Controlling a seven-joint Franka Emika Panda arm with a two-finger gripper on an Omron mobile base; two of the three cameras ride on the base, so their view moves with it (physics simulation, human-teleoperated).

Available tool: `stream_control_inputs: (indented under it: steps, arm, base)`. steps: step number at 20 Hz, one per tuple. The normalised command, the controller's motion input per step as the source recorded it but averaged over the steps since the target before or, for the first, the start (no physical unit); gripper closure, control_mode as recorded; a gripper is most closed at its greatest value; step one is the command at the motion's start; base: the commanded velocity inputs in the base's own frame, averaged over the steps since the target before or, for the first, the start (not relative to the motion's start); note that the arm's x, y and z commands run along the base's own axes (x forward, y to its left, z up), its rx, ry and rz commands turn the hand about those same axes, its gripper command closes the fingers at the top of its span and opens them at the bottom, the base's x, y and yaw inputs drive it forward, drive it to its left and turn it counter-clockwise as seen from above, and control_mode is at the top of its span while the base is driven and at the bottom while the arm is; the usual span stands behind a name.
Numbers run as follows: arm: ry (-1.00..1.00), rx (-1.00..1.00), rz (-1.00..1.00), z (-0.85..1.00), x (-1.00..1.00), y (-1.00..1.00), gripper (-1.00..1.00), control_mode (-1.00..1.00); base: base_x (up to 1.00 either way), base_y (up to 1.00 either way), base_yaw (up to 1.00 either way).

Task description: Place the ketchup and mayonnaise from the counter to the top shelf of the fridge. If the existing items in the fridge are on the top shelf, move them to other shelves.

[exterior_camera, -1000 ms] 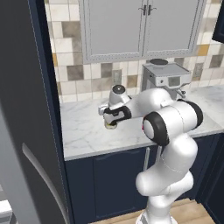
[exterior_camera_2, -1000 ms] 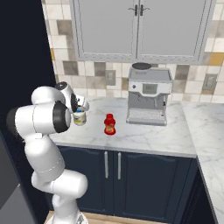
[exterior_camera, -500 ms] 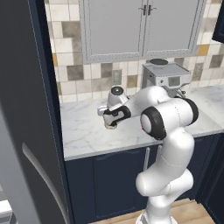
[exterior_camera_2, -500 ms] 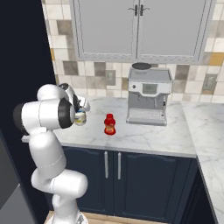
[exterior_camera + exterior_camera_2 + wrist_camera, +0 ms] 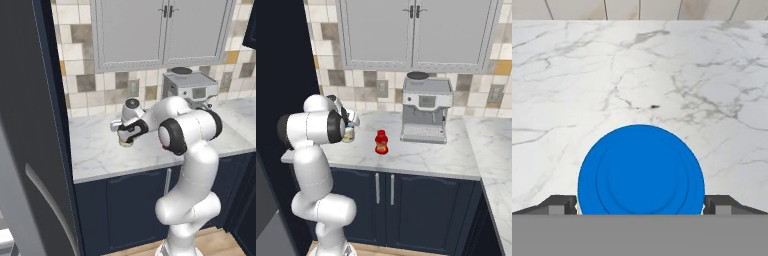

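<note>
On marble counter, gripper astride blue-lidded mayonnaise, label unreadable

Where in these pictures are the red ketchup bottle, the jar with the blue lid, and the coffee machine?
ketchup bottle [image 5: 381,143], right base view, middle of its red body.
jar [image 5: 641,170], hand view, centre of its blue lid.
coffee machine [image 5: 424,111], right base view, its front panel.

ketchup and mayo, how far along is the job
Nothing looks done yet. The ketchup stands on the counter, untouched. The claw is down over the mayo, a finger on each side of its blue lid; whether it grips is unclear. Still left: both to the fridge's top shelf, clearing it if needed.
</note>
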Motion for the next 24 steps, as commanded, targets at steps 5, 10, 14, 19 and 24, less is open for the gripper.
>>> stream_control_inputs:
  steps: [5, 10, 14, 19, 24]
  arm:
    - [0.0, -0.01, 0.0, -0.14, 0.18, 0.01, 1.0, -1.0]
    - [0.0, -0.01, 0.0, -0.02, 0.04, 0.0, 1.0, -1.0]
    - [0.0, 0.0, 0.0, 0.01, -0.07, 0.0, 1.0, -1.0]
    - [0.0, 0.01, 0.0, 0.49, -0.74, 0.0, 1.0, -1.0]
    - [-0.02, 0.0, 0.0, 0.98, -1.0, 0.0, 1.0, -1.0]
  base:
    - [0.0, 0.0, 0.0]
    - [0.0, 0.0, 0.0]
    - [0.0, 0.0, 0.0]
    - [0.0, 0.0, 0.0]
    - [0.0, 0.0, 0.0]
